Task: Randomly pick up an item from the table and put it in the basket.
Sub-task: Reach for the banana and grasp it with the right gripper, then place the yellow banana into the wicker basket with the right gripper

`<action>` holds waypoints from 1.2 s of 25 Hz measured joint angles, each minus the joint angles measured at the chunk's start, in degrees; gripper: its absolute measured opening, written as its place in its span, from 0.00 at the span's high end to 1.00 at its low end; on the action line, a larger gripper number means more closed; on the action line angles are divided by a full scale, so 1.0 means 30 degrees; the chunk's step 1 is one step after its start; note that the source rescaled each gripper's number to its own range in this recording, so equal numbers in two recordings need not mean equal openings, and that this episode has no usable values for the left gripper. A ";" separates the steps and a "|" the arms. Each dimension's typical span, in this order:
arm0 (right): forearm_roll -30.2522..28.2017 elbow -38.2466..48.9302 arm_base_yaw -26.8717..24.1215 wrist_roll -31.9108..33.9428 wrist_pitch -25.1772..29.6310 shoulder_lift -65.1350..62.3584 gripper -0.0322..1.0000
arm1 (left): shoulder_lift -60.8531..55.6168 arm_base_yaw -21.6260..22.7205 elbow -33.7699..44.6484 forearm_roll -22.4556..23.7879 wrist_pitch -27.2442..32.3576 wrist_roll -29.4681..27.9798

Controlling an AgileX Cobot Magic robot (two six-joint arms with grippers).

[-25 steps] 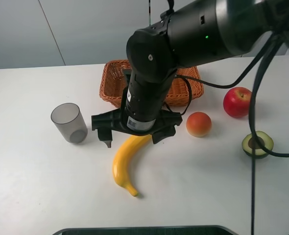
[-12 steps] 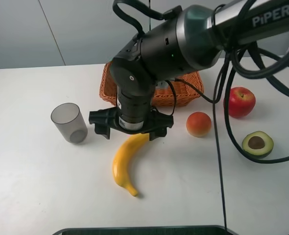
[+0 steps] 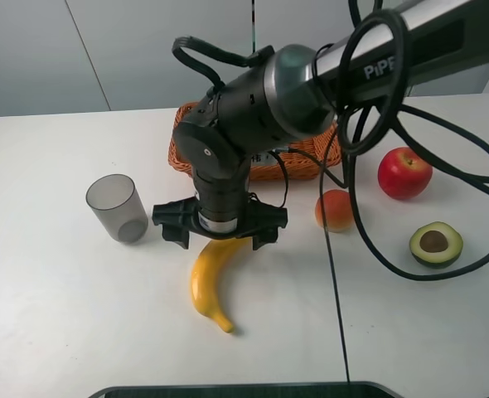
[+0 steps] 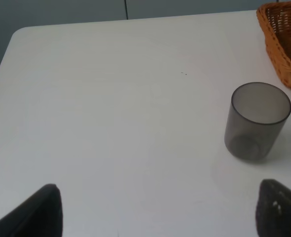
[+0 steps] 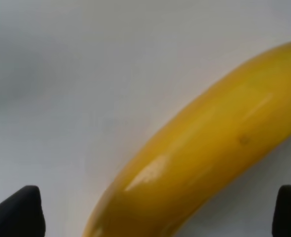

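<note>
The yellow banana lies on the white table, in front of the orange-brown wicker basket. My right gripper reaches across the middle and hangs straight over the banana's upper end, jaws spread wide to either side of it. In the right wrist view the banana fills the picture between the two fingertips, and I cannot tell whether they touch it. My left gripper is open and empty over bare table, short of the cup.
A grey translucent cup stands left of the banana and shows in the left wrist view beside the basket's corner. A round orange-pink fruit, a red apple and a halved avocado lie on the right.
My right arm has swung and lowered, bringing the open gripper down closer over the banana's upper end. The banana and the other objects have not moved.
</note>
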 joint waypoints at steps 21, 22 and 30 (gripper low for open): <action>0.1045 -0.0081 0.0000 -0.0498 0.0000 0.1354 0.89 | 0.0000 0.0000 0.0000 0.0037 0.0000 0.0000; 0.1087 -0.0081 0.0000 -0.0498 0.0002 0.1354 0.97 | 0.0000 0.0000 0.0000 0.0037 0.0000 0.0000; 0.1208 -0.0081 0.0000 -0.0498 0.0037 0.1354 0.96 | 0.0000 0.0000 0.0000 0.0037 0.0000 0.0000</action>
